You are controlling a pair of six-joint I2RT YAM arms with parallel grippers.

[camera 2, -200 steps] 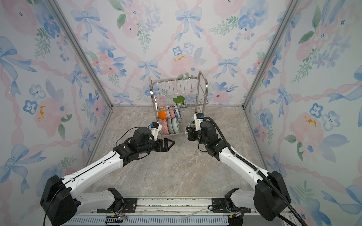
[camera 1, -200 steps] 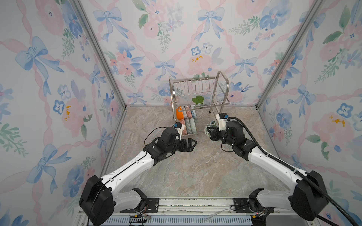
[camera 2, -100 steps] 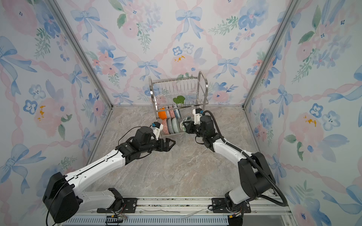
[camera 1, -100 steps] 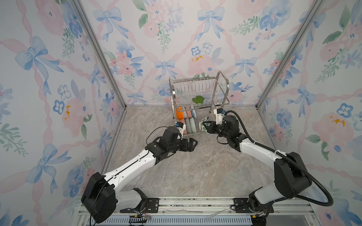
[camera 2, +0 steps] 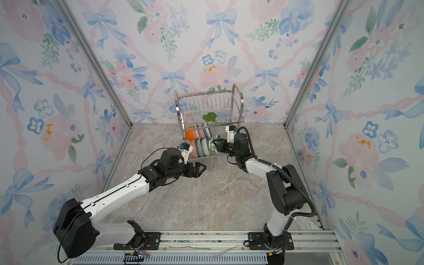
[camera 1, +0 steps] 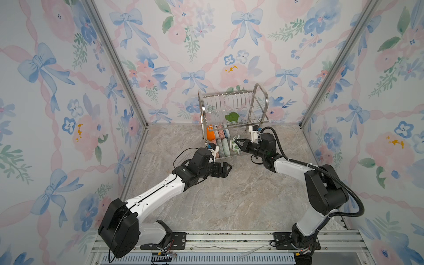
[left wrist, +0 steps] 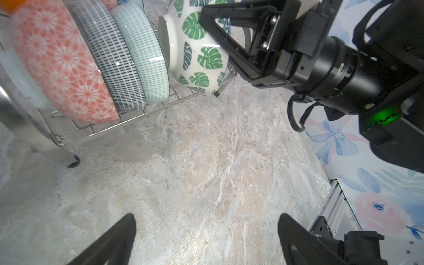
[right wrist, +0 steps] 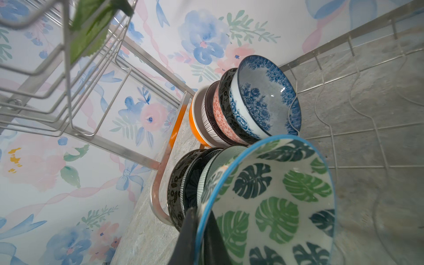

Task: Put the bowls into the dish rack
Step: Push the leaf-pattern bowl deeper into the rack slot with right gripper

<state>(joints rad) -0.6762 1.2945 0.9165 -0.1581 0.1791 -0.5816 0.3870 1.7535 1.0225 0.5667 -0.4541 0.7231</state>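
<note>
The steel dish rack (camera 1: 261, 93) (camera 2: 237, 93) stands at the back of the table. My right gripper (camera 1: 237, 143) (camera 2: 215, 145) (right wrist: 202, 212) is shut on the blue rim of the green-leaf bowl (camera 1: 234, 145) (camera 2: 213, 148) (left wrist: 198, 58) (right wrist: 275, 206). It holds the bowl on edge at the right end of the lower tier, its foot close to a teal-dashed bowl (left wrist: 144, 57). Several other bowls (right wrist: 263, 98) stand on edge in two rows on that tier. My left gripper (camera 1: 227, 168) (camera 2: 202, 168) (left wrist: 206, 220) hangs open and empty over the table in front of the rack.
A green leaf-shaped thing (camera 1: 232, 117) (camera 2: 209, 117) lies on the rack's upper tier. The rack's front left leg (left wrist: 73, 160) stands near my left gripper. Floral walls close in the marble table (camera 1: 229, 202) on three sides.
My right gripper has carried the green-leaf bowl left and back, up to the right end of the lower tier. The left arm has barely moved.
</note>
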